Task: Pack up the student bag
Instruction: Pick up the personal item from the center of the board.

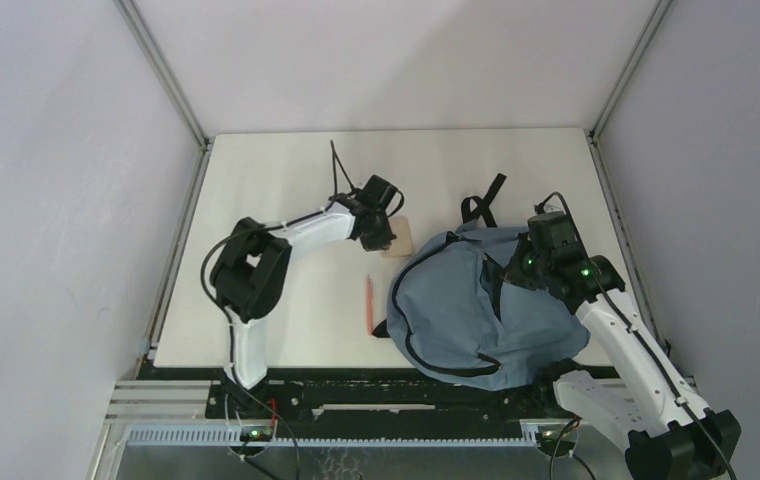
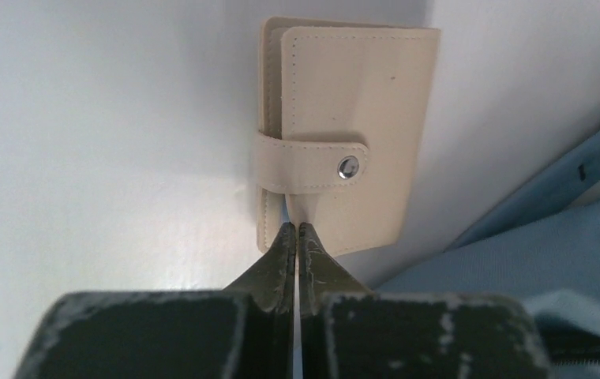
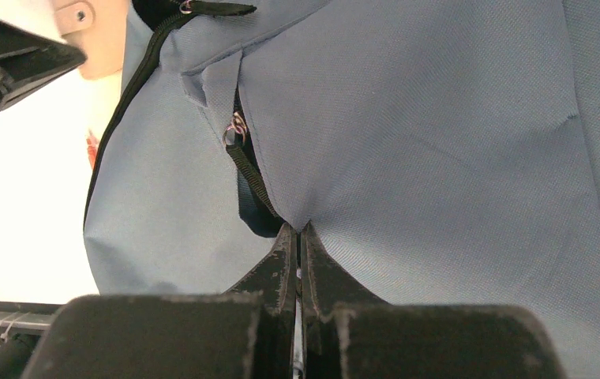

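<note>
White table [image 1: 286, 180], grey walls; student bag [image 1: 476, 310] lies on it. My right claw [image 3: 298, 237] is clenched on a pinch of bag fabric. Left claw [image 2: 295, 237], just left of bag's top, nips beige wallet [image 2: 344, 118] by its edge; red pen [image 1: 368, 305] also left of bag.

Bag [image 1: 476, 310]: soft dusty-blue fabric, rounded, lying flat on the right half of the table, near the front edge. Black zipper trim [image 1: 399, 315] runs round its left side. Black straps [image 1: 484, 200] stick out at the far end. Metal zipper pull [image 3: 236, 130] sits at a short dark gap in the fabric. Fabric is pinched into a small peak by the right gripper [image 3: 297, 230].
</note>
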Controlling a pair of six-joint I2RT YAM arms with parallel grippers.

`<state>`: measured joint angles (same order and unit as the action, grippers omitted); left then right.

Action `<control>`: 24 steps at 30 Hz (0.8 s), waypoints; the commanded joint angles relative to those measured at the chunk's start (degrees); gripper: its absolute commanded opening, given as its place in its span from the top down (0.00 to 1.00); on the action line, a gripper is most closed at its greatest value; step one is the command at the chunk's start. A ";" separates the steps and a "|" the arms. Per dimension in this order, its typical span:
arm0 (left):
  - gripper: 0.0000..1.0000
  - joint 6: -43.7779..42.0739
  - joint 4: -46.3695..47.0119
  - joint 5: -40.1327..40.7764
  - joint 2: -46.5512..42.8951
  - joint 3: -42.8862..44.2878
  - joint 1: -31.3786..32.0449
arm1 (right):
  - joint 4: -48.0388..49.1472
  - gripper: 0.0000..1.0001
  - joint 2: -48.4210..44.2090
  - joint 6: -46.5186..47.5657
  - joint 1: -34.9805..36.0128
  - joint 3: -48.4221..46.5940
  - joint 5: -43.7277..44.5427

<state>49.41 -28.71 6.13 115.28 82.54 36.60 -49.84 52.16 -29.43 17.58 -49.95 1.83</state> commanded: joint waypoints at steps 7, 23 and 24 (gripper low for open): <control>1.00 -8.26 -0.33 4.72 -15.98 -7.39 -3.17 | 1.92 1.00 -1.40 0.83 -0.83 -0.23 -0.32; 1.00 -16.32 -0.09 -0.68 -31.31 -12.82 -3.11 | 2.46 1.00 -1.18 0.42 -0.88 -0.24 -1.05; 1.00 -17.19 -0.10 -1.51 -32.01 -13.12 -3.17 | 2.55 1.00 -1.05 0.39 -0.88 -0.23 -1.04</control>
<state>36.56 -30.59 6.81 87.55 71.44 33.26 -49.87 52.07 -29.45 17.28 -49.95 1.50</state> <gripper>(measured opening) 0.006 0.007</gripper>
